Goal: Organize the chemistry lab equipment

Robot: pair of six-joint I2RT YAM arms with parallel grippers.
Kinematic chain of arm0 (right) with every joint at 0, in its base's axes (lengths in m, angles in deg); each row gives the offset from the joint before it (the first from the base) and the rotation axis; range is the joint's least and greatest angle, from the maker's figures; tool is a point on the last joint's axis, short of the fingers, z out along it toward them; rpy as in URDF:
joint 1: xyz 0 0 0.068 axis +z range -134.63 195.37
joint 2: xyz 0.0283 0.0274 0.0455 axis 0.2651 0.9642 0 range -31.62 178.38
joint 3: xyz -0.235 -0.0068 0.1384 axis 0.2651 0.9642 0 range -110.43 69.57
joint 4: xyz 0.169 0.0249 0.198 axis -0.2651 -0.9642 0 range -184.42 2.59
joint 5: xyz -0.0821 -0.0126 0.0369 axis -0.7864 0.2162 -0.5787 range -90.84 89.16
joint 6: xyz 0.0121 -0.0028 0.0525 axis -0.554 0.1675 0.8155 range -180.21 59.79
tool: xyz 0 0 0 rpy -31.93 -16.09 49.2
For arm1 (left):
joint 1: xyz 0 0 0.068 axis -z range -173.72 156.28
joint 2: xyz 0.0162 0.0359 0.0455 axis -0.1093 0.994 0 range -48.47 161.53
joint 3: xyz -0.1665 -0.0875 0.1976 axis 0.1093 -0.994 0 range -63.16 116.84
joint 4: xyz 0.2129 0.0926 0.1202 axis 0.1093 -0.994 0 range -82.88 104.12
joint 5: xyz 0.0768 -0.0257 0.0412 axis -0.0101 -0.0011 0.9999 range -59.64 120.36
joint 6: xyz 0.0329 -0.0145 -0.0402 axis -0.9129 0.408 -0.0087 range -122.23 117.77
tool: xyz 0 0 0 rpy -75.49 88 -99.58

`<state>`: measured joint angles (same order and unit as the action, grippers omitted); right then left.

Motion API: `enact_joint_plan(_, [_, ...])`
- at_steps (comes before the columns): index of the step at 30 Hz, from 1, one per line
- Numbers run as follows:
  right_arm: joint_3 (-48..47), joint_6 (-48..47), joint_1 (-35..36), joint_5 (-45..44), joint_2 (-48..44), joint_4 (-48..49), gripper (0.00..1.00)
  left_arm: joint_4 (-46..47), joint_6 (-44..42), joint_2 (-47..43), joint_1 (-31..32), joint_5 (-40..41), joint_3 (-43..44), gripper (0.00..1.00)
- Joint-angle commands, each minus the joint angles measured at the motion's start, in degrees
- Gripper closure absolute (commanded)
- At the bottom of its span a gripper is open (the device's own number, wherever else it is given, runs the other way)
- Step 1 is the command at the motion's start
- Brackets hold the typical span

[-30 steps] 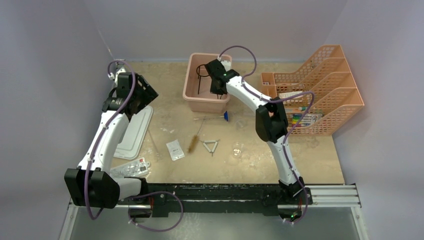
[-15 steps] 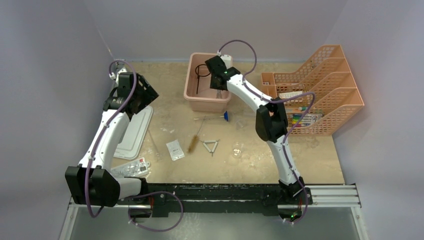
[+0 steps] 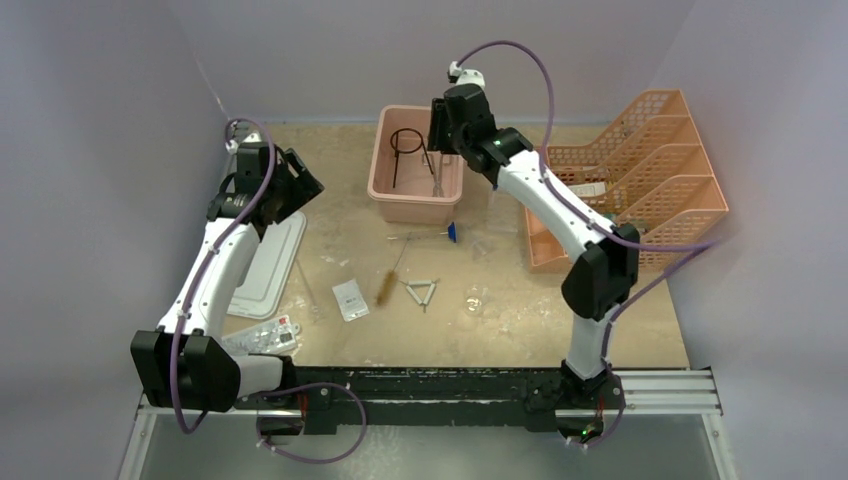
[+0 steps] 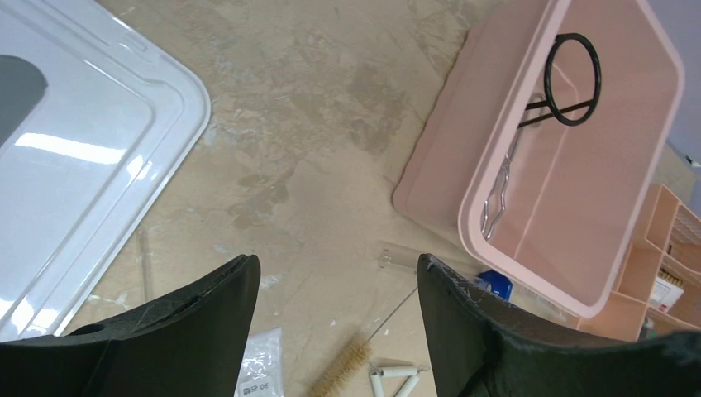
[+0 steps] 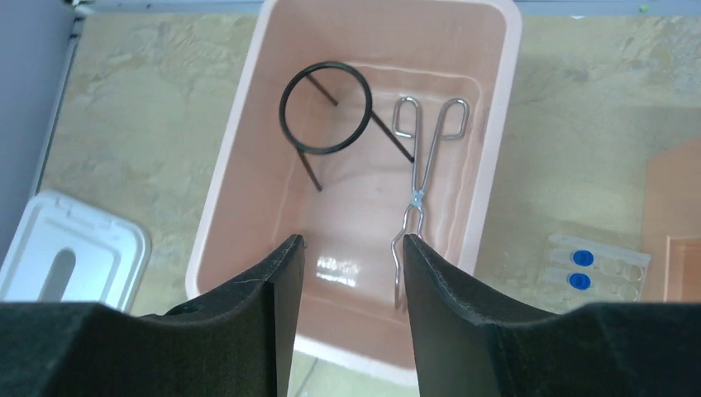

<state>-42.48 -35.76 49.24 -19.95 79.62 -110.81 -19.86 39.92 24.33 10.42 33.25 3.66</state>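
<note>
Overhead, right gripper [image 5: 349, 244] parted and empty above the pink tub [image 5: 236, 165]

Hangs over the far end of the tub with fingers about half open, gripping nothing, touching nothing. Looks straight down on the tub floor: black wire ring with stem [image 5: 325, 152] at the left, metal scissor-like tongs [image 5: 417, 197] just beside it at the right, with finger loops toward the far wall and one leg of the ring slanting close to them. Raised well clear of both.

Carried by a long reach of the right arm: elbow lifted beside the orange mesh racks [image 3: 640, 190], forearm slanting back over the table [image 3: 510, 330], wrist tipped down toward the tub's mouth.

On the other side, left gripper [image 4: 335, 265] open wider, with nothing held. Poised off the surface past the corner of the white lid [image 4: 83, 165], aimed down and across toward the tub. Seen through the gap: bare tabletop, a clear glass tube [image 4: 397, 258] just beyond the fingertips, and a bristle brush [image 4: 339, 380] nearer. Borne on an arm stretched forward along the left wall, wrist bent inward.

Loose on the tabletop between the two arms: wire triangle [image 3: 422, 292], small white packet [image 3: 350, 299], thin blue-tipped rod [image 3: 425, 237], a piece of clear glassware [image 3: 475, 298]. More packets [image 3: 265, 338] by the near end of the lid, close to the left base.
</note>
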Motion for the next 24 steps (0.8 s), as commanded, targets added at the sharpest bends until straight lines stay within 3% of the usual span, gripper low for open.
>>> enact_joint_plan(1, [8.54,-5.98,0.41,10.87,-7.22,5.68,0.50,4.23,-2.91,-1.34,-0.25,-4.63,0.03,0.31])
enact_joint_plan(5, [15.58,-7.54,1.11,15.93,-13.30,5.98,0.50,4.78,-3.20,-2.60,-0.27,-5.25,-1.73,0.31])
enact_joint_plan(11, [25.30,-6.20,4.88,14.35,-20.01,6.74,0.49,8.41,-6.01,-4.43,1.16,-10.65,-6.26,0.30])
enact_joint_plan(17, [36.30,7.30,5.11,16.29,-26.15,10.08,0.49,10.63,-11.64,-2.77,9.59,-7.21,-9.74,0.31])
enact_joint_plan(24, [43.78,14.64,4.02,13.20,-33.50,12.37,0.49,25.91,-11.67,-1.15,20.70,-2.29,-19.13,0.43])
